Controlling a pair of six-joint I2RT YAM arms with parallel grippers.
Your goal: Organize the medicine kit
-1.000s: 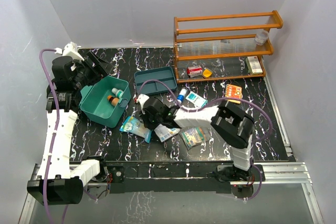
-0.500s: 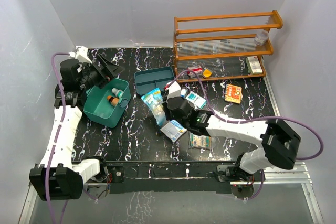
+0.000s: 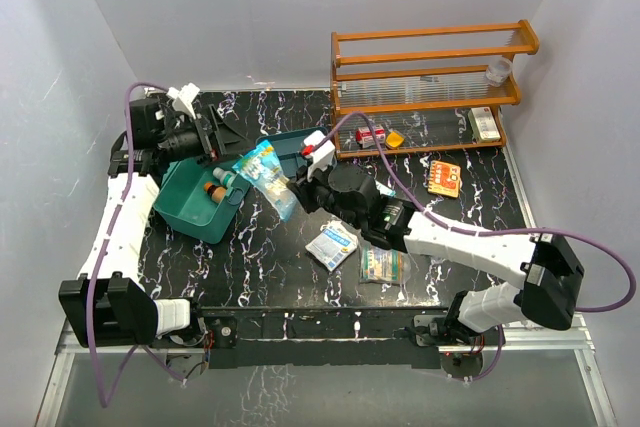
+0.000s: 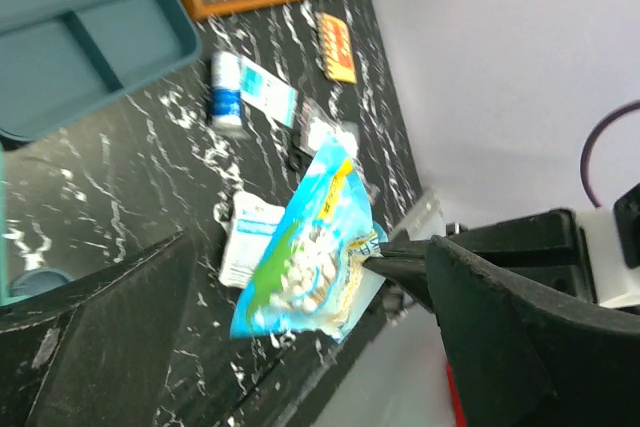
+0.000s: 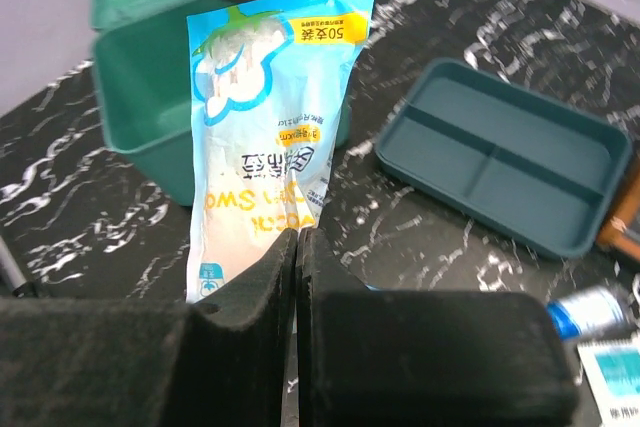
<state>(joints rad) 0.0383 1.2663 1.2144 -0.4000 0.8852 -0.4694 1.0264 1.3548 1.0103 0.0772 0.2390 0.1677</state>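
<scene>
The medicine kit (image 3: 188,213) (image 5: 140,82) is a teal-green box at the left, open, with two small bottles (image 3: 220,185) inside. My right gripper (image 3: 298,192) (image 5: 298,247) is shut on the lower edge of a blue cotton-swab bag (image 3: 264,173) (image 5: 270,117) (image 4: 305,257). It holds the bag in the air beside the kit's right rim. My left gripper (image 3: 222,137) (image 4: 310,347) is open above the kit's far side. The bag's upper end hangs just in front of its spread fingers (image 4: 110,327), and they do not touch it.
A shallow divided tray (image 3: 292,143) (image 5: 510,162) lies behind the bag. The orange rack (image 3: 430,87) stands at the back right with small boxes on its bottom shelf. A white-blue packet (image 3: 331,244), a green packet (image 3: 383,265), an orange packet (image 3: 443,177) and a bottle (image 4: 226,92) lie on the table.
The right arm lifted the bag off the table and carried it left and back toward the kit. The left gripper swung right above the kit and opened wider.
</scene>
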